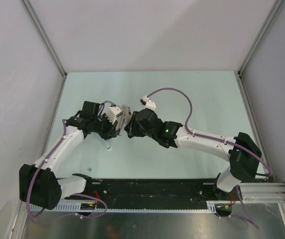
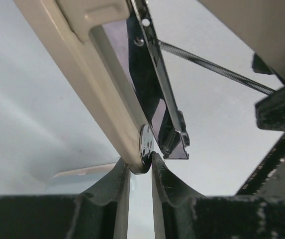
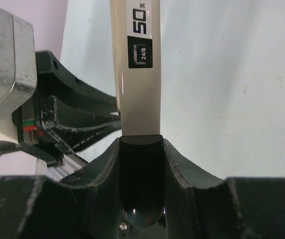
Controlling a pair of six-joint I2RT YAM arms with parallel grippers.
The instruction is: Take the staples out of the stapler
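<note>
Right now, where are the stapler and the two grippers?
stapler (image 3: 140,104): right wrist view, on its plastic shell.
left gripper (image 2: 140,167): left wrist view, between its fingertips.
right gripper (image 3: 141,145): right wrist view, between its fingertips.

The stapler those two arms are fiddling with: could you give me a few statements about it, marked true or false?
1. The left gripper and the right gripper are both clamped on the stapler. True.
2. The stapler lies flat on the table. False: it is held up off the table, between the two grippers.
3. Its metal bar is swung away from the shell. True.
4. The label on the shell reads 26/6. False: it reads 24/8.
</note>
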